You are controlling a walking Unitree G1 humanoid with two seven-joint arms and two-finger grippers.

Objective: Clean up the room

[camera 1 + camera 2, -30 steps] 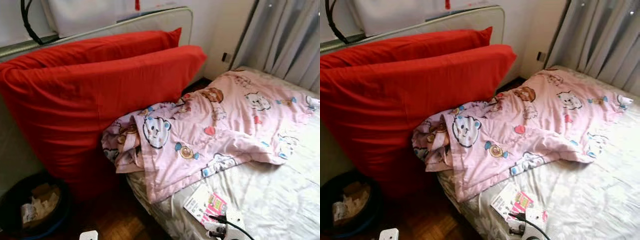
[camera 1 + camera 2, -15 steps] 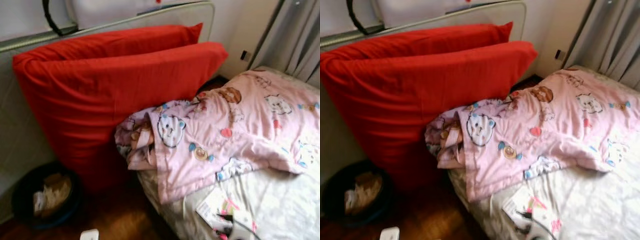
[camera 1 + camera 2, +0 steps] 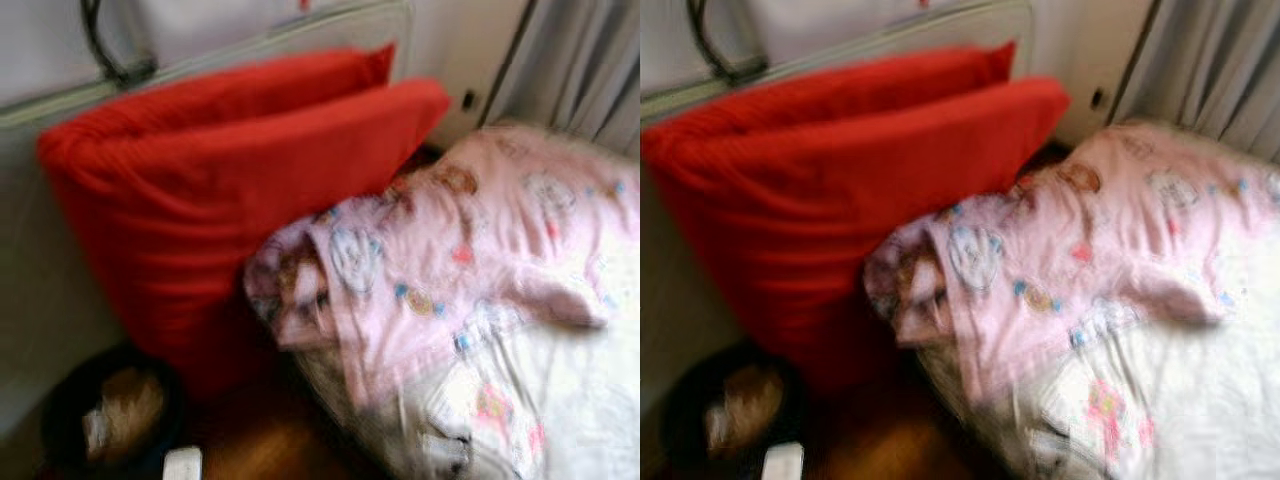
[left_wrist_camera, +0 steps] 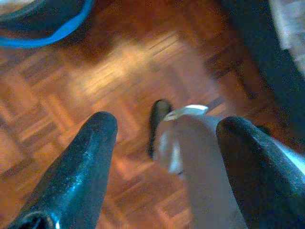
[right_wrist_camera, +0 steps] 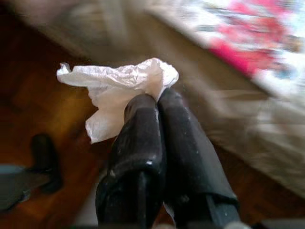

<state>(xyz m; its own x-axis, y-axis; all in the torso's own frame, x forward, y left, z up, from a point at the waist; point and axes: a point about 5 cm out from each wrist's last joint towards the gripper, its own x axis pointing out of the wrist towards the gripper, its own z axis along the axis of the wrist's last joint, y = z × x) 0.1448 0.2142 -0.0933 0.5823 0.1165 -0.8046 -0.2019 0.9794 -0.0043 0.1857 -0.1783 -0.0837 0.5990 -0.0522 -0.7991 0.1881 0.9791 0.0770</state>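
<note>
In the right wrist view my right gripper (image 5: 155, 98) is shut on a crumpled white tissue (image 5: 119, 90), held over the wooden floor beside the bed edge. My left gripper (image 4: 164, 126) hangs open above the parquet floor (image 4: 71, 86), nothing between its fingers. A dark round bin (image 3: 105, 420) with paper scraps inside stands on the floor at lower left, below a big folded red mattress (image 3: 230, 190). The bin's blue-edged rim (image 4: 43, 28) also appears in the left wrist view. A pink cartoon-print blanket (image 3: 440, 250) lies bunched on the bed.
The bed (image 3: 560, 400) with a pale sheet takes up the right side, with a pink printed paper (image 3: 490, 410) near its front edge. A small white part of my left arm shows above the floor. Grey curtains (image 3: 590, 70) hang at the back right. The head views are blurred.
The whole picture has shifted a little and blurred, so the camera is moving. The things on the bed and floor have not moved.
</note>
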